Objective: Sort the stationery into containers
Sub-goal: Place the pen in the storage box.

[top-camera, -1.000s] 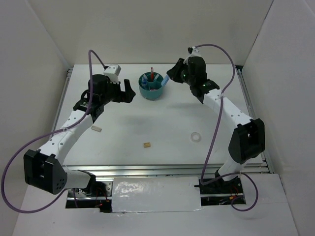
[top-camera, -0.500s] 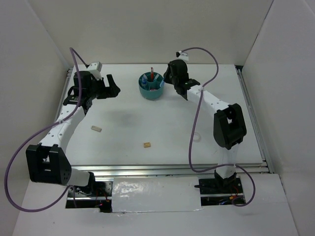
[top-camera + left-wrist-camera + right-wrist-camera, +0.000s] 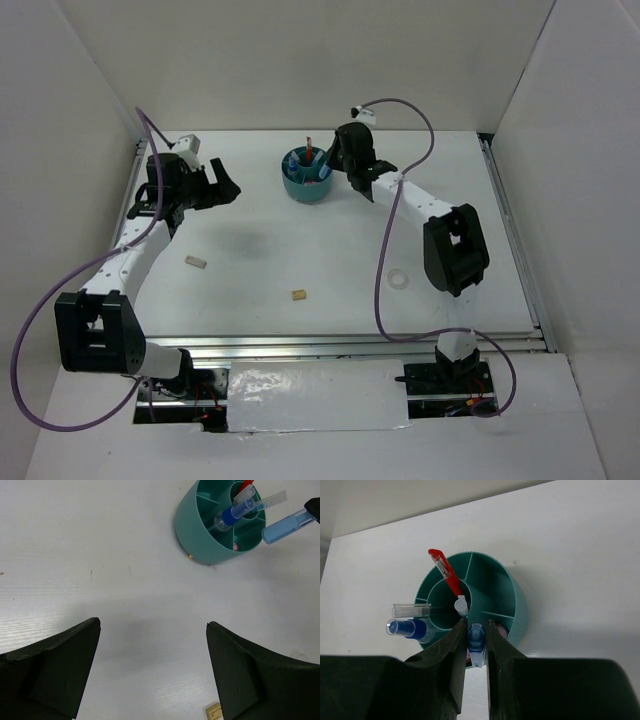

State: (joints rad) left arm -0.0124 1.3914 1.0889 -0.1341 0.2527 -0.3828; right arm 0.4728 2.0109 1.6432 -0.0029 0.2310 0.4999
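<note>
Right arm has folded in closer since 0.5 s ago. The right tool is at the rim of the round teal plastic desk organiser, narrow, pinching a translucent blue pen whose lower end meets the rim. Left arm is stretched far-left with the left tool wide and holding nothing. Two tiny tan blocks and the clear tape ring lie loose on the white table.
</note>
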